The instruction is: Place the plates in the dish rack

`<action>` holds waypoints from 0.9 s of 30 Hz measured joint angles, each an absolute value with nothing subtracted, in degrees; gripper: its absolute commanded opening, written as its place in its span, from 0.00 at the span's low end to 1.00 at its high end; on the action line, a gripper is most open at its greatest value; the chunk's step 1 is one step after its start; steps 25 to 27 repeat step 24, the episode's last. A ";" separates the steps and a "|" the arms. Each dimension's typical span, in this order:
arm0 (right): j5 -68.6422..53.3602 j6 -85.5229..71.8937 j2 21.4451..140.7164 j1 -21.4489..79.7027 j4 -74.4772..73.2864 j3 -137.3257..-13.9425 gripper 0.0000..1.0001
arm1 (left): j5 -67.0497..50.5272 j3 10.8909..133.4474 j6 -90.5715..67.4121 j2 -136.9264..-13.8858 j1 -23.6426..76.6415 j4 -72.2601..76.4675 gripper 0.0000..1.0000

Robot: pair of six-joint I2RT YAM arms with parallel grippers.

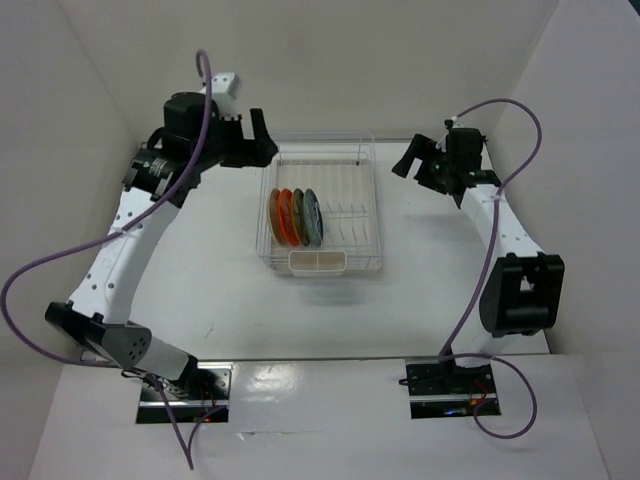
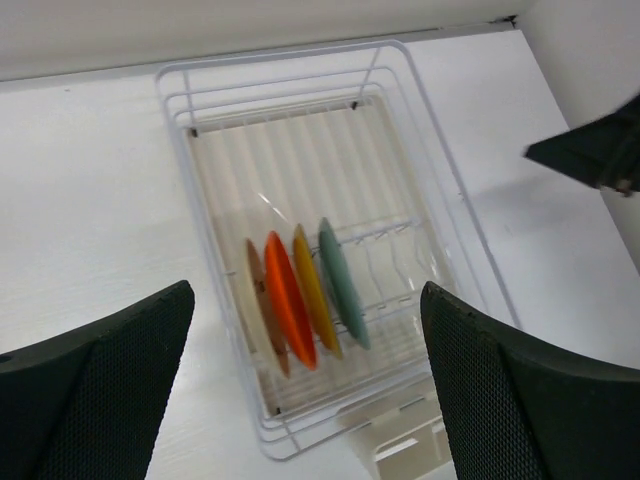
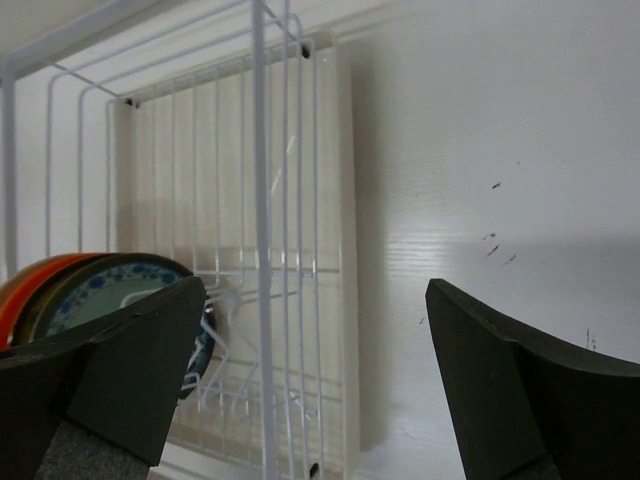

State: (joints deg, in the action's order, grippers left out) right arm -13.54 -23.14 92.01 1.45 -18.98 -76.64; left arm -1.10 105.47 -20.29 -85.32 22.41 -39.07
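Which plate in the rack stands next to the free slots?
The blue-green patterned plate: it ends the row beside the free tines, with the yellow plate, orange plate and beige plate beyond it.

You will find no text, label, brand, number or sign that can be read in any of the three views. The blue-green marks on the patterned plate [image 3: 110,285] at the right end of the row are ornament, not lettering.
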 measured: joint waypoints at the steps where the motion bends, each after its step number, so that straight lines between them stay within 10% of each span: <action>1: -13.74 -22.96 90.30 1.45 -18.92 -76.16 1.00 | -2.28 104.12 -19.51 -84.09 20.49 -38.46 1.00; 27: -14.44 -20.64 77.34 1.74 -19.97 -71.11 1.00 | -18.90 82.74 -13.61 -75.46 7.11 -34.00 1.00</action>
